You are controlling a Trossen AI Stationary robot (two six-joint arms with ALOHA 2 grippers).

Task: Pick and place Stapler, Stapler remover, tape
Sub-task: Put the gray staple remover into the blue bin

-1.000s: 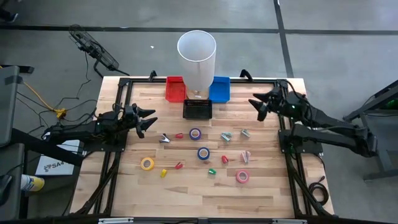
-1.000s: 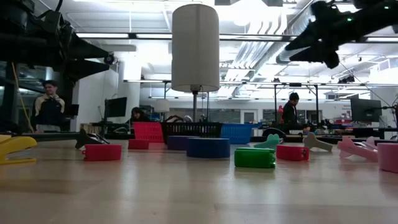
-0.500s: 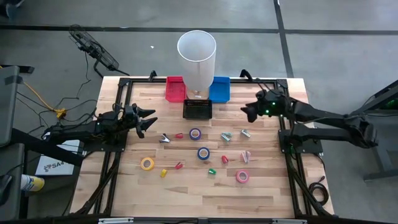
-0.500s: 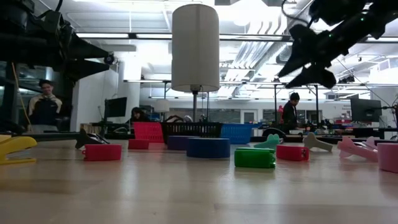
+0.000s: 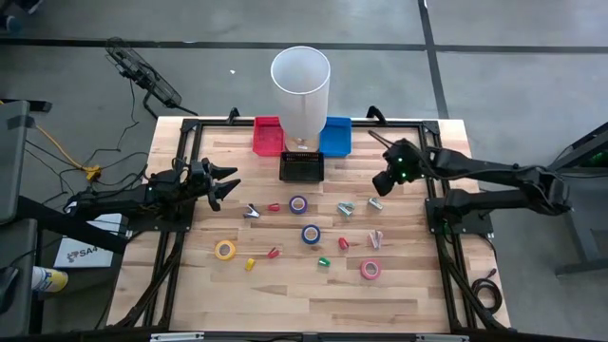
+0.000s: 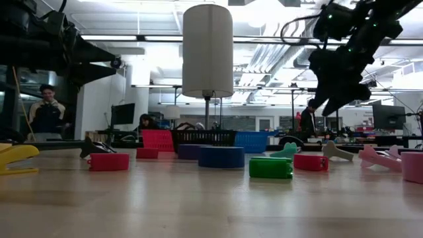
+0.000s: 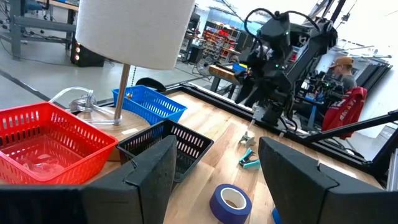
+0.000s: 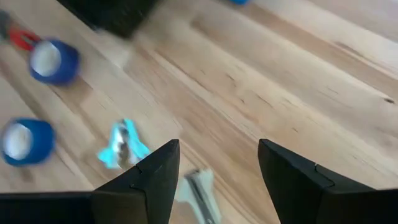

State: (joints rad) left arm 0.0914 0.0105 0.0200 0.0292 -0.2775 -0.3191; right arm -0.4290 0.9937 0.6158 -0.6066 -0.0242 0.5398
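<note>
while the left pincer [image 5: 231, 186] waits open and empty at its edge of the surface [image 5: 285, 280], right pincer [image 5: 378, 181] hangs above it, fingers apart, holding nothing. just beneath it: pale staple remover [image 5: 375, 202], teal one [image 5: 346, 208] beside. blue tape rolls [image 5: 298, 204] farther toward the left pincer; yellow [image 5: 224, 250] and pink [image 5: 370, 270] rolls well apart.

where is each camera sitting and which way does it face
High: above, looking straight down on the table; both arms show, left hand, right hand.
Low: at tabletop height, facing the room; right hand hangs above.
Left wrist: past its open fingers toward the black basket.
Right wrist: down over open fingers at the table.
Shared: the left wrist and high views both show the black basket.
</note>
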